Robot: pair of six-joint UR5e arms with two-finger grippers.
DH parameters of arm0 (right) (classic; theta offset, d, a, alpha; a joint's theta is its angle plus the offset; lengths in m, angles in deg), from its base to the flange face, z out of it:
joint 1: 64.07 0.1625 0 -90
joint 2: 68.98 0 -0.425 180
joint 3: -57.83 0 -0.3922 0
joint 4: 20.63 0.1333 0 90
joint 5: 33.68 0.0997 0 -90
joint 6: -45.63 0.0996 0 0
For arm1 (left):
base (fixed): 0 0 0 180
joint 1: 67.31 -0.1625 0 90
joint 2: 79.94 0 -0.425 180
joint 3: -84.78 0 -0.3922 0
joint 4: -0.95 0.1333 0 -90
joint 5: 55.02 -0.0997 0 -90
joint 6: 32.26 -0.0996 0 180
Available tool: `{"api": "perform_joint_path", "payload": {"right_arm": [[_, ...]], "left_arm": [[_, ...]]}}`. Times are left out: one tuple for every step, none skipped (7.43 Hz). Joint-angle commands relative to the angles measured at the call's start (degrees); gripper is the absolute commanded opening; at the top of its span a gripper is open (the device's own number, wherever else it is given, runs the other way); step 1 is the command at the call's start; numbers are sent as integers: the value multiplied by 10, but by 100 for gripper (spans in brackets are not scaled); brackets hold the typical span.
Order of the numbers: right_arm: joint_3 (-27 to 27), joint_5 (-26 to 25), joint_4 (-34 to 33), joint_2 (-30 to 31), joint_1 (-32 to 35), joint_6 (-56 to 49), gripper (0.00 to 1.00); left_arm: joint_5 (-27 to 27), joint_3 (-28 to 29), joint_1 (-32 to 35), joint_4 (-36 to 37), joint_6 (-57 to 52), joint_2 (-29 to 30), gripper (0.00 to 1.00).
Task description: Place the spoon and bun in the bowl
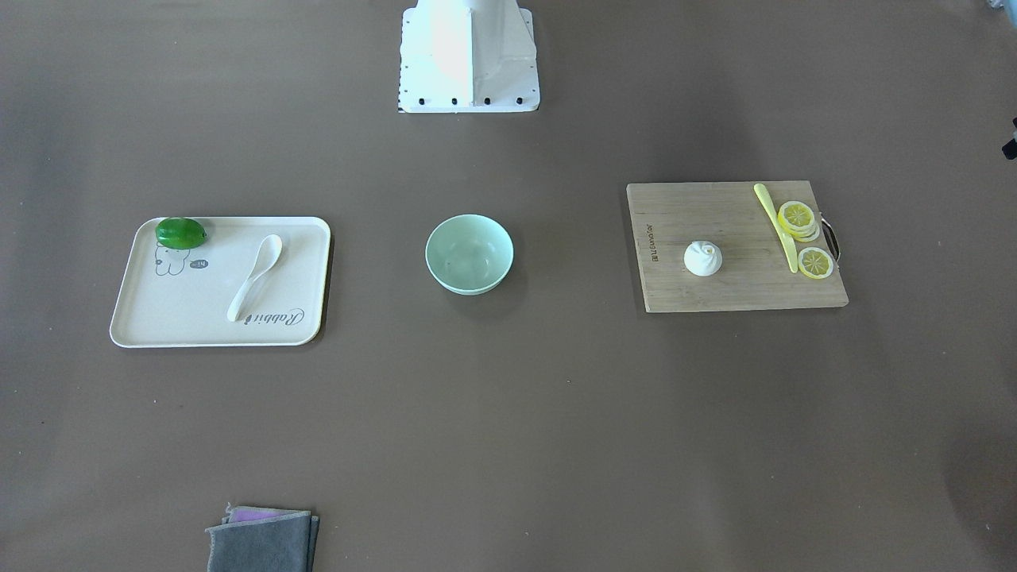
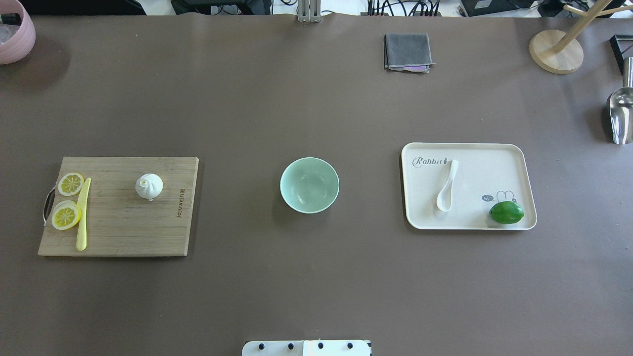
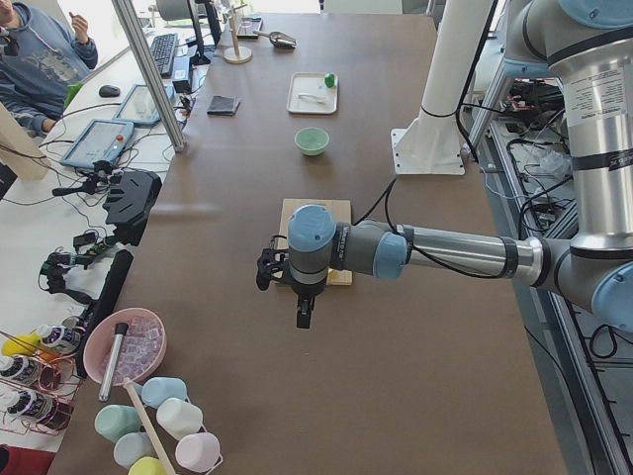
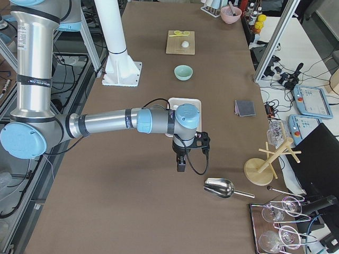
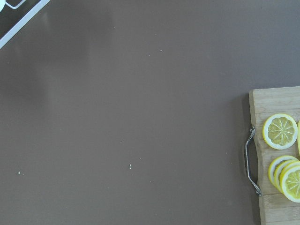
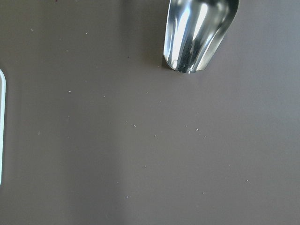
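Observation:
The cream-white spoon (image 2: 446,185) lies on a cream tray (image 2: 499,163), also in the front view (image 1: 256,276). The white pleated bun (image 2: 149,186) sits on a wooden cutting board (image 2: 123,222). The empty mint-green bowl (image 2: 309,185) stands between them at the table's middle. My left gripper (image 3: 303,315) hangs over the table beyond the board's handle end. My right gripper (image 4: 180,165) hangs between the tray and a metal scoop. Both show only in the side views, so I cannot tell whether they are open or shut.
A green lime (image 2: 506,212) lies on the tray. Lemon slices (image 2: 67,216) and a yellow knife (image 2: 82,213) lie on the board. A grey cloth (image 2: 407,51), a metal scoop (image 2: 621,116), a wooden rack base (image 2: 556,51) and a pink bowl (image 2: 15,32) stand at the table's edges.

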Motion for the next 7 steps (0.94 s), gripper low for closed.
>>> {"api": "perform_joint_path", "payload": {"right_arm": [[1,2,1,1,5,-6,100],[1,4,2,2,5,-6,100],[8,0,3,4,5,-5,100],[9,0,6,3,7,-5,100],[6,0,25,5,7,-2,100],[5,0,38,5,7,-1,100],[4,0,38,4,7,-1,100]], "left_arm": [[1,-2,-1,-2,-1,0,98],[-3,-3,-2,-15,-1,1,98],[0,-2,-2,-31,5,-4,98],[0,4,-2,-34,5,-4,98],[0,1,-2,-43,3,-4,98],[0,6,-2,-82,1,-6,98],[1,13,-3,-121,2,-17,98]]}}
